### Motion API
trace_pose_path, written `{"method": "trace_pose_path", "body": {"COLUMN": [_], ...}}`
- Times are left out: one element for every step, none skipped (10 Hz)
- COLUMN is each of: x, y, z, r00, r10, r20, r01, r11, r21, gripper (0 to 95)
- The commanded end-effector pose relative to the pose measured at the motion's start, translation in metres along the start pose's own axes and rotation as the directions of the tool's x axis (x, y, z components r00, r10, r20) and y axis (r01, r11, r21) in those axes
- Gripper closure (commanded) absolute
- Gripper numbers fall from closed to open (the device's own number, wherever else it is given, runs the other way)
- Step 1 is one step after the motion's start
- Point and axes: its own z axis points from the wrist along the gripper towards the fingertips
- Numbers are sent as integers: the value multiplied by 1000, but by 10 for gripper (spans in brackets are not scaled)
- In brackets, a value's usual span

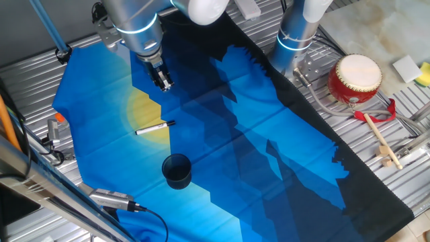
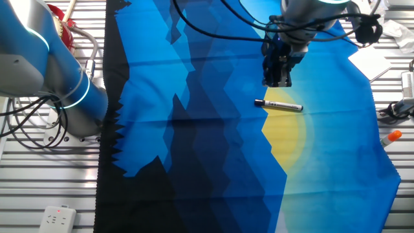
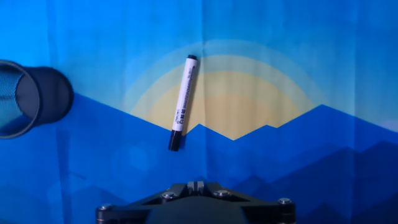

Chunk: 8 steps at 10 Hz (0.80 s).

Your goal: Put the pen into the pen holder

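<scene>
The pen (image 1: 154, 127) is a thin white-silver marker with a black end, lying flat on the yellow sun of the blue cloth. It also shows in the other fixed view (image 2: 278, 105) and in the hand view (image 3: 183, 102). The pen holder (image 1: 177, 169), a dark navy cup, stands upright in front of the pen and sits at the left edge of the hand view (image 3: 28, 98); it is out of the other fixed view. My gripper (image 1: 163, 82) hovers above the cloth behind the pen, apart from it. Its fingers are together and hold nothing.
A red drum with a cream top (image 1: 354, 78) and a wooden drumstick (image 1: 379, 138) lie at the right on the metal table. A second arm's base (image 1: 293, 40) stands at the back. A cable plug (image 1: 111, 199) lies near the cloth's front left corner.
</scene>
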Motion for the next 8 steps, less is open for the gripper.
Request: {"method": "trace_pose_path", "body": {"x": [0,0,0,0,0,0,0,0], "y": [0,0,0,0,0,0,0,0], "z": [0,0,0,0,0,0,0,0], "r00": [998,995,994,994,994,995,994,996], "r10": [70,96,105,105,106,101,106,91], "r20": [12,13,11,6,6,7,11,-4], "r01": [-70,-96,-105,-105,-106,-101,-106,-91], "r11": [998,995,995,994,994,995,994,996], "r21": [-1,-1,-2,-8,-14,-17,-5,19], "gripper": [950,950,950,950,950,950,950,950]}}
